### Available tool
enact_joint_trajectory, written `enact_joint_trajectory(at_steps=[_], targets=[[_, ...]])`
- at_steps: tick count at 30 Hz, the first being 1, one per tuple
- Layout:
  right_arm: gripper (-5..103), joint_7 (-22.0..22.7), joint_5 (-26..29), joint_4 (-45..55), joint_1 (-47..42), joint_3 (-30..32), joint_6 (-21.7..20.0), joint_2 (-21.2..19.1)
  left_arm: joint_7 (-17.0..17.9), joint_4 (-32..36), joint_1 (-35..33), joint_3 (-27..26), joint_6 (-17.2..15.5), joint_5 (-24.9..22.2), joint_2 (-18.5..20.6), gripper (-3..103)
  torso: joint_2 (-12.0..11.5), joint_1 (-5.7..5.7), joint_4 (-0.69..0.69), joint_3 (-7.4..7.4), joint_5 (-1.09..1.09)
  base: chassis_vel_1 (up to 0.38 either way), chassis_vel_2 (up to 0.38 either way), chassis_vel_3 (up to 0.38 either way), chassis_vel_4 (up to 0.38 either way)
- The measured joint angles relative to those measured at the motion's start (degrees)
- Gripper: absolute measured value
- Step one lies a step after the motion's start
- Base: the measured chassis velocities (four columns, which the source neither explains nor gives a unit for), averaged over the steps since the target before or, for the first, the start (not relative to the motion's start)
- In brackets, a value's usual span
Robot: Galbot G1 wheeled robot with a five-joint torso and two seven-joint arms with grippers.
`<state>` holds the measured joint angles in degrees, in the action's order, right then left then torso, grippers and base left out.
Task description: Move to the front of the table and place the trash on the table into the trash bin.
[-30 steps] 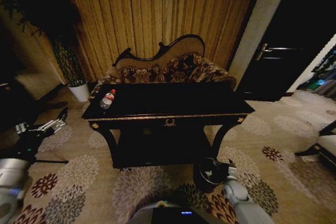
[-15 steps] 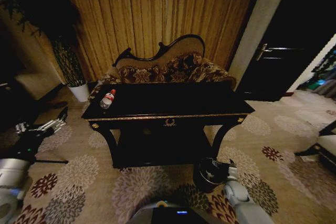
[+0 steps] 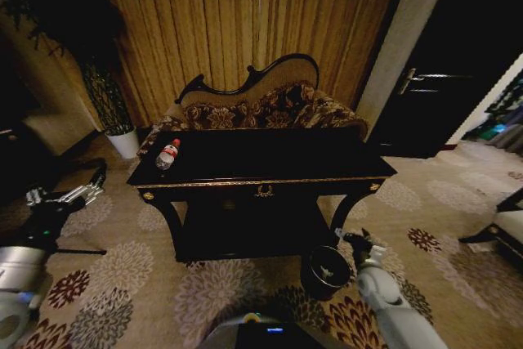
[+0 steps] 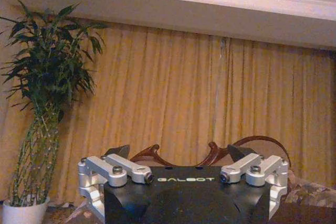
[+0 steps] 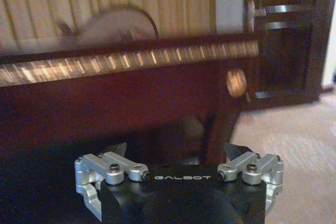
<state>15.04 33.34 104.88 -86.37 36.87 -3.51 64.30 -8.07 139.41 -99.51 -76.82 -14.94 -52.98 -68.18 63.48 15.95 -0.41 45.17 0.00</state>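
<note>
Your left gripper (image 3: 91,186) is held high at the far left over the carpet, well apart from the table (image 3: 261,179), its fingers spread and empty. On the table's left end lies the bottle (image 3: 167,154), on its side near the corner. Right of centre, the trash bin (image 3: 324,269) stands on the floor just before the table, white paper showing inside. Just beside it your right gripper (image 3: 353,239) is raised above the bin's right rim, fingers spread, holding nothing.

Motion blur smears the table (image 5: 131,61) edge; bin (image 3: 325,270) contents too dark to tell.
</note>
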Motion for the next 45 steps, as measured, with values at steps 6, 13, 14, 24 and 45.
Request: enact_joint_trajectory(at_steps=[6, 13, 14, 24, 45], targets=[[100, -1.66, -0.5, 9.41, -2.64, 2.06, -0.57, -0.69, 0.16, -0.15, 0.23, 0.28, 0.13, 0.08, 0.22, 100, 0.0, 0.0, 0.0, 0.0, -0.01, 0.0, 0.0, 0.0, 0.0], [100, -3.11, -0.98, 24.26, -3.12, 3.69, -7.76, -1.57, 1.56, -0.06, 2.22, 1.41, -1.06, 0.32, -0.35, 100, 0.0, 0.0, 0.0, 0.0, -0.01, 0.0, 0.0, 0.0, 0.0], [100, -3.11, -0.98, 24.26, -3.12, 3.69, -7.76, -1.57, 1.56, -0.06, 2.22, 1.41, -1.06, 0.32, -0.35, 100, 0.0, 0.0, 0.0, 0.0, -0.01, 0.0, 0.0, 0.0, 0.0], [100, 2.07, 0.79, 32.99, -1.71, 4.55, -12.13, -4.99, 2.51, 0.47, 1.36, 0.59, -3.98, 0.48, -0.8, 100, 0.0, 0.0, 0.01, 0.0, 0.0, 0.0, 0.0, 0.0, 0.0], [100, 3.1, 3.54, 35.08, -2.87, 3.71, -14.52, -6.12, 4.48, 2.87, 1.15, -0.66, -7.49, 0.51, -0.51, 100, 0.0, 0.0, 0.0, 0.0, 0.0, 0.0, 0.0, 0.0, 0.0]])
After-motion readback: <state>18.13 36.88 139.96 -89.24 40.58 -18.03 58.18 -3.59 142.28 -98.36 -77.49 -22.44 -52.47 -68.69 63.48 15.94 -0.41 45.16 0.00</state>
